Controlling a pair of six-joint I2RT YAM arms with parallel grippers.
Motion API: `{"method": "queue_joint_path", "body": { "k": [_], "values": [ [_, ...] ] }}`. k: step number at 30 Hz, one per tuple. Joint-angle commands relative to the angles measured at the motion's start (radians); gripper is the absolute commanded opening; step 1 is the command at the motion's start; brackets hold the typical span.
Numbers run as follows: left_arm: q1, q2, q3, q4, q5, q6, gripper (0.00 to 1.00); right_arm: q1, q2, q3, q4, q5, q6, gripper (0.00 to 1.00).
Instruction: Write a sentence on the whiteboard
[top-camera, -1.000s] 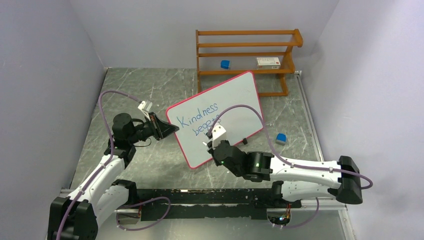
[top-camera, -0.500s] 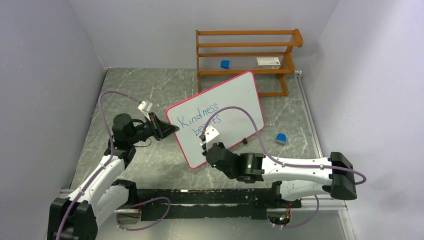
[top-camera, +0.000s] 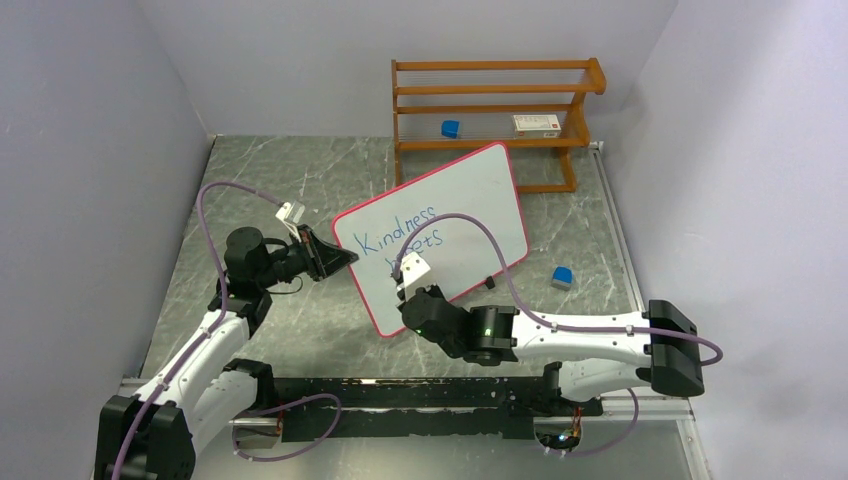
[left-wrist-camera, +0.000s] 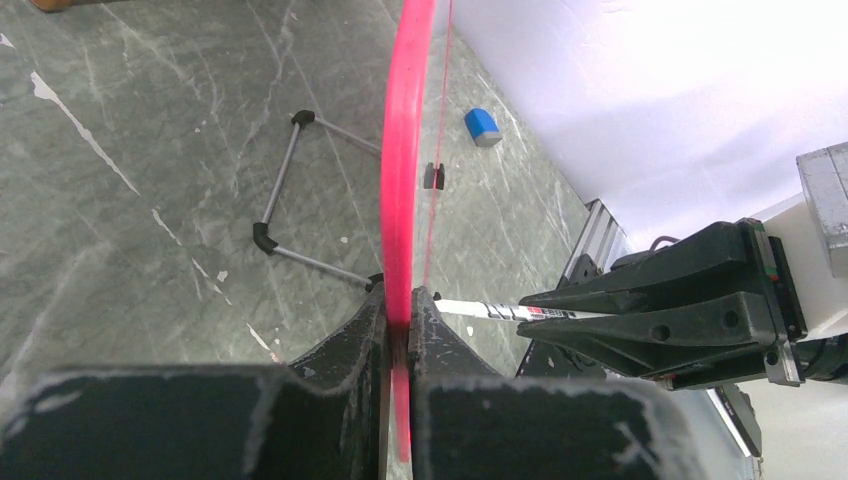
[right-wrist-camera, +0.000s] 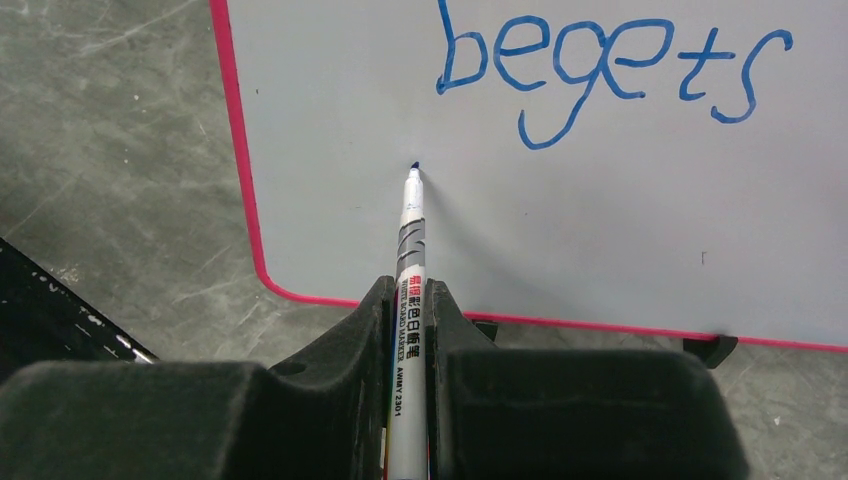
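Right hand (right-wrist-camera: 408, 292) grips marker (right-wrist-camera: 411, 225), tip at whiteboard (right-wrist-camera: 600, 225) below sentence (right-wrist-camera: 566, 62)

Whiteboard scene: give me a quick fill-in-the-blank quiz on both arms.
The left gripper is shut on the rim of the large white, red-rimmed whiteboard; its blue cursive sentence starts with ____.
The right gripper is shut on a thin white marker, tip below the word ____.
Only ____ words are written.
Missing: Kindness; begets; two.

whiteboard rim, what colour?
Red-pink. The whiteboard rim shows best in the right wrist view, running down its left edge and along the bottom.
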Motion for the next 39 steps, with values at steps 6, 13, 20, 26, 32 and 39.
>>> {"method": "queue_joint_path", "body": {
  "k": [6,13,20,26,32,39],
  "values": [
    [-0.006,-0.007,0.002,0.035,-0.010,-0.007,0.05,0.007,0.034,0.041,-0.054,-0.004,0.031,0.00],
    [-0.006,-0.006,0.004,0.032,-0.012,-0.005,0.05,0.012,0.035,0.041,-0.096,-0.048,0.043,0.00],
    [-0.006,-0.004,0.007,0.028,-0.014,-0.003,0.05,0.025,0.046,0.041,-0.110,-0.062,0.049,0.00],
    [-0.006,-0.008,0.007,0.024,-0.015,-0.002,0.05,0.029,0.049,0.043,-0.109,-0.054,0.050,0.00],
    [-0.006,-0.008,0.009,0.022,-0.012,-0.002,0.05,0.029,0.030,0.037,-0.089,-0.012,0.056,0.00],
    [-0.006,-0.009,0.009,0.020,-0.011,-0.003,0.05,0.031,0.005,0.027,-0.063,0.024,0.066,0.00]
  ]
}}
